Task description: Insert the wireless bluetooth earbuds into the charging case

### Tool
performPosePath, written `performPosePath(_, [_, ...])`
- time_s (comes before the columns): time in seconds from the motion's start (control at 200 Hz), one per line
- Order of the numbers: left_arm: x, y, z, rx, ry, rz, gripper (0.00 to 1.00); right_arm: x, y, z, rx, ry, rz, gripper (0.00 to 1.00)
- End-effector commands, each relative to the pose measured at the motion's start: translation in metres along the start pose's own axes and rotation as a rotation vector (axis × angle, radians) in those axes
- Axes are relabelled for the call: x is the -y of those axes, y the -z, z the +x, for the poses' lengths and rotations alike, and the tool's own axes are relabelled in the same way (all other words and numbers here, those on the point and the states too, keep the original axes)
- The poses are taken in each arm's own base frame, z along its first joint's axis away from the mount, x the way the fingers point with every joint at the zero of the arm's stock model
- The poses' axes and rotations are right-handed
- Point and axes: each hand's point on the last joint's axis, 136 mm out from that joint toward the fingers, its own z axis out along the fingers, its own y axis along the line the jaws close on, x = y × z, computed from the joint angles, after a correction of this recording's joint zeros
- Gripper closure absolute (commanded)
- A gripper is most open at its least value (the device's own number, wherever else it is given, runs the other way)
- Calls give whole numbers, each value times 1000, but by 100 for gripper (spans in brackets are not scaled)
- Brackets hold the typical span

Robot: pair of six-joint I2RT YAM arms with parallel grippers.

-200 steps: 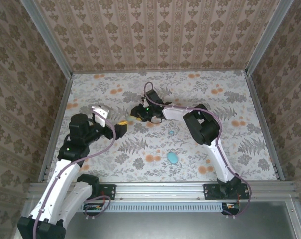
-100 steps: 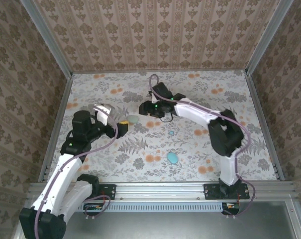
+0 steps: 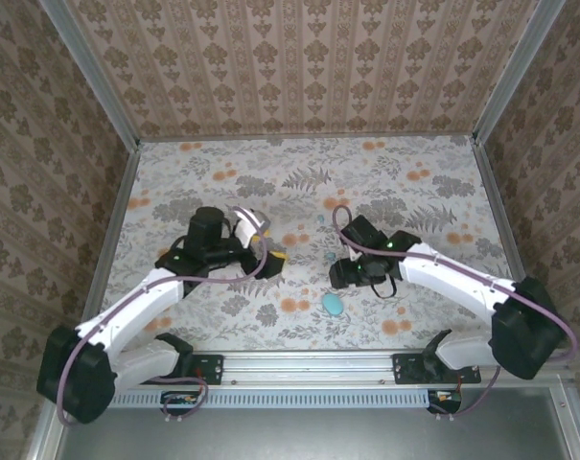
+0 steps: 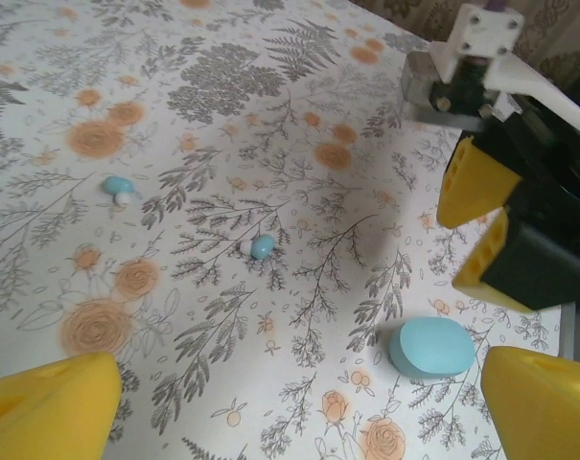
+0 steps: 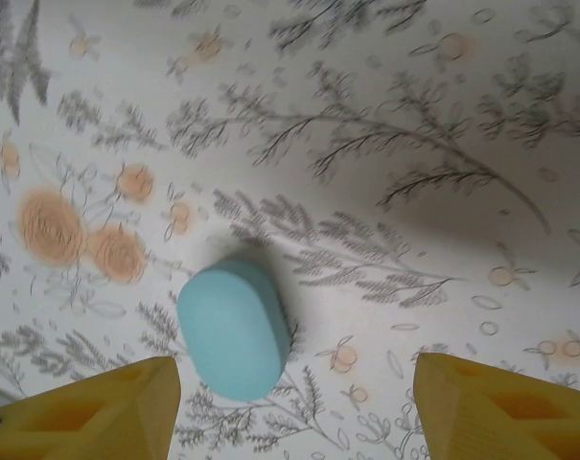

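Two tiny teal earbuds lie apart on the floral table, one [image 4: 261, 246] nearer my left gripper and one [image 4: 120, 188] farther off; one earbud [image 3: 329, 257] shows between the two grippers from above. A light blue oval case [image 3: 334, 305], shut, rests toward the near edge. My right gripper [image 5: 294, 383] hovers open right over the oval [image 5: 234, 329], which lies nearer its left finger. My left gripper [image 4: 299, 383] is open and empty, with the oval [image 4: 431, 347] by its right finger.
The right gripper [image 4: 500, 220] fills the upper right of the left wrist view, close to my left one. Patterned walls and metal rails [image 3: 107, 240] fence the table. Bare floral tabletop [image 3: 443, 192] spreads at the back and far right.
The right gripper swung from the far middle toward the near side, above the blue oval, and its jaws widened. The left gripper moved right toward the centre. A pale green oval seen earlier is now covered.
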Motion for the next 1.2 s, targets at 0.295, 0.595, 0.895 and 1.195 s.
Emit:
performPosePath(0.295, [4,11,-11,60,-76,-59,1,-16,-61,20,-142,166,79,29])
performPosePath(0.595, [1,19,-3,49,-93,-101,0,-22,-70,24,-166,205,85,29])
performPosePath(0.895, [-1,14,-5,39,-97,-91,0,-3,-62,20,-156,195,199,31])
performPosePath(1.195, [0,14,-3,33,-93,-88,0,-22,-46,9,-81,150,72,40])
